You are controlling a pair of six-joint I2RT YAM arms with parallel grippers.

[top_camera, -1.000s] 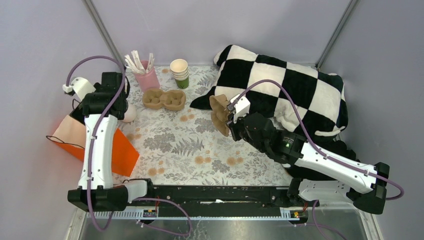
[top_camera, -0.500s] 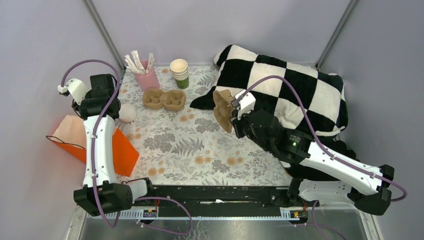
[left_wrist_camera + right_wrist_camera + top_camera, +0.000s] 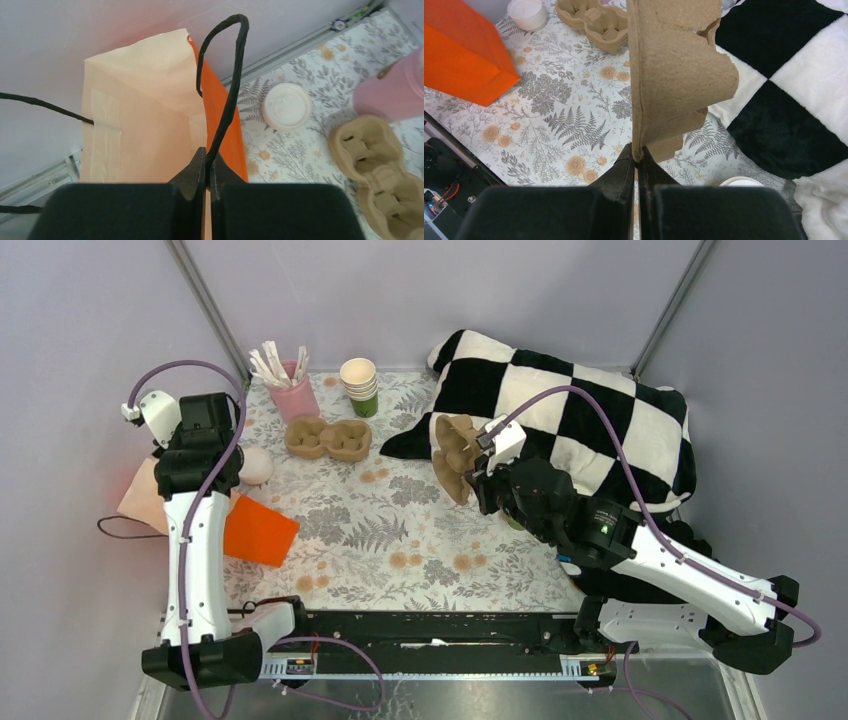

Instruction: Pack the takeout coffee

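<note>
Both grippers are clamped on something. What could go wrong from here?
1. Left gripper pinches only the thin black cord handle of the orange paper bag, so the bag could swing, tip or slip free.
2. Right gripper holds the brown moulded-pulp cup carrier by one edge, standing on end, so it may twist out.
</note>
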